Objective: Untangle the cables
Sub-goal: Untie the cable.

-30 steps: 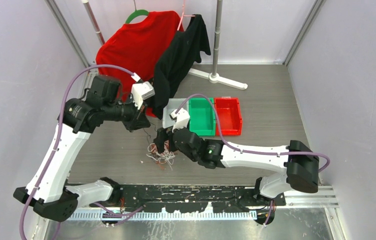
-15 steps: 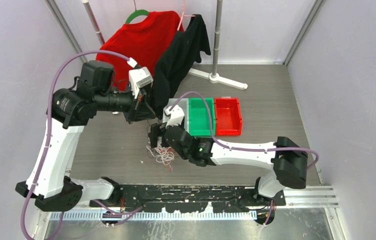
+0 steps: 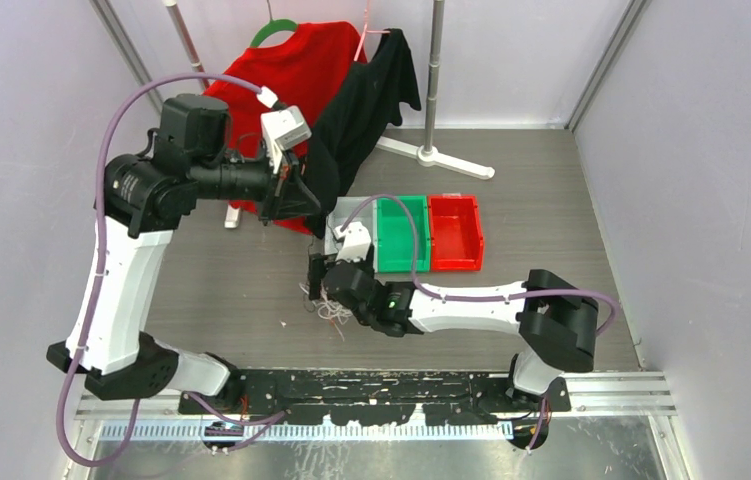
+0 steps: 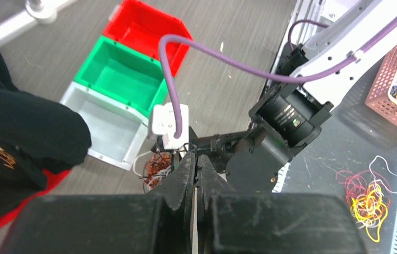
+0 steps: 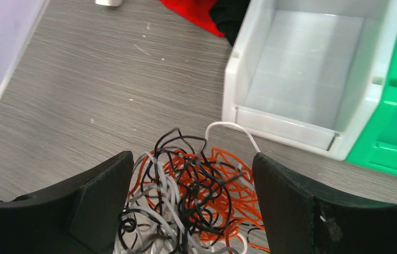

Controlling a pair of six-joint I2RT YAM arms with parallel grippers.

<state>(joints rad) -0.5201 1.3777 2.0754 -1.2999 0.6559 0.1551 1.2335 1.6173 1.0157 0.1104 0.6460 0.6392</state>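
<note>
Your right hand (image 3: 317, 272) hangs spread wide astride the tangled black, orange and white cables (image 5: 196, 182) on the bench (image 5: 106, 79), just before the white bin (image 5: 302, 69), likely to grab a bunch, while farther off your left hand (image 4: 195, 165), clenched tight, sits high, perhaps to draw a strand up.

Left gripper (image 4: 195, 160), jaws pressed together, hangs above tangled cables (image 4: 155, 169) beside a white bin (image 4: 109, 129), green bin (image 4: 119, 74) and red bin (image 4: 146, 29).

Black, orange and white cables (image 5: 196, 180) lie tangled on the table (image 5: 106, 79).
</note>
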